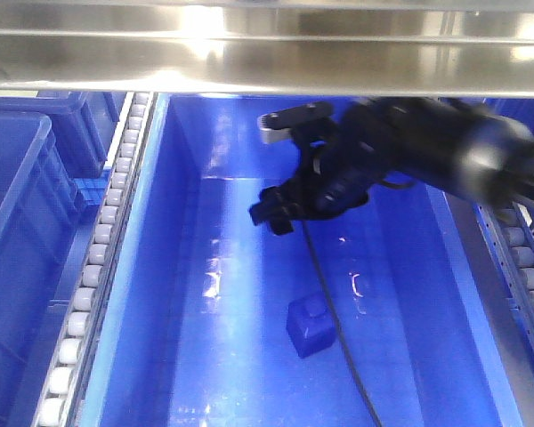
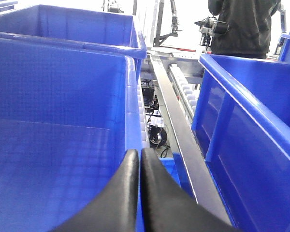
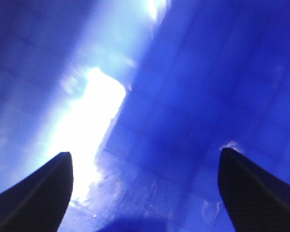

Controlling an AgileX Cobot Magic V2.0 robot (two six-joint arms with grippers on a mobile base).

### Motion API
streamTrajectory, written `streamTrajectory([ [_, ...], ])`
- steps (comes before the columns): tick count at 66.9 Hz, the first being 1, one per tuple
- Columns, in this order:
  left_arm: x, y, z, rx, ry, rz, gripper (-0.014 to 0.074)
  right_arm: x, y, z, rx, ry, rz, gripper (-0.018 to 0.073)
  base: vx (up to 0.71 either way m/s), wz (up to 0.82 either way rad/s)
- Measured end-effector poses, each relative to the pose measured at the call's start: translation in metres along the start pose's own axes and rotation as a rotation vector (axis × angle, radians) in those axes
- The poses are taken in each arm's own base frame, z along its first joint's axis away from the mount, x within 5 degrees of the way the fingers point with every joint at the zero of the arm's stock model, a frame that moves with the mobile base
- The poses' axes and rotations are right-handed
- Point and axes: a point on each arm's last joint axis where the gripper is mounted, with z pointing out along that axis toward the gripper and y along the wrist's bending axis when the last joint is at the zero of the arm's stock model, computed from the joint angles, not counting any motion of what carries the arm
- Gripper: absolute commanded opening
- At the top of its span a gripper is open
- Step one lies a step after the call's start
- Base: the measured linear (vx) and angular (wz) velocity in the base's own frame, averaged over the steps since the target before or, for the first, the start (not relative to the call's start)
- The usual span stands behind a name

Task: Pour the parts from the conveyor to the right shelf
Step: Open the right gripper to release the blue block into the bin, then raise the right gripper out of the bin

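Observation:
One part, a small blue cube with a stud on top, lies on the floor of a deep blue bin on the right shelf. My right gripper hangs inside that bin above and slightly left of the cube, open and holding nothing. The right wrist view shows its fingertips spread wide over the glossy bin floor, with my right gripper empty. My left gripper is shut, nothing visible in it, above the rim of another blue bin. The conveyor is out of view.
White roller tracks run along the bin's left side, with more blue bins beyond. The steel shelf beam crosses low over the bin's top. A steel rail separates two bins in the left wrist view. Something covered in black stands behind.

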Motion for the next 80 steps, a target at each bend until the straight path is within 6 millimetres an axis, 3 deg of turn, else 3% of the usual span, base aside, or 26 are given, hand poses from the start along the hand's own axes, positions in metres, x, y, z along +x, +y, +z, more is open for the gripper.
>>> streamTrajectory([
  [25,0.0,0.0,0.0,0.0,0.0,0.0,-0.0006,0.061,-0.006,-0.087,-0.035,-0.341,-0.021,0.0593,0.0,0.0],
  [49,0.0,0.0,0.0,0.0,0.0,0.0,-0.0006,0.145,-0.015,-0.153,-0.048,-0.515,-0.015,0.0593,0.0,0.0],
  [63,0.0,0.0,0.0,0.0,0.0,0.0,-0.0006,0.2,-0.02,-0.197,-0.068,-0.723,0.001,0.0592,0.0,0.0],
  [72,0.0,0.0,0.0,0.0,0.0,0.0,-0.0006,0.234,-0.023,-0.215,-0.076,-0.86,0.004,0.0582,0.0,0.0],
  [80,0.0,0.0,0.0,0.0,0.0,0.0,-0.0006,0.258,-0.025,-0.218,-0.082,-0.94,0.007,0.0569,0.0,0.0],
])
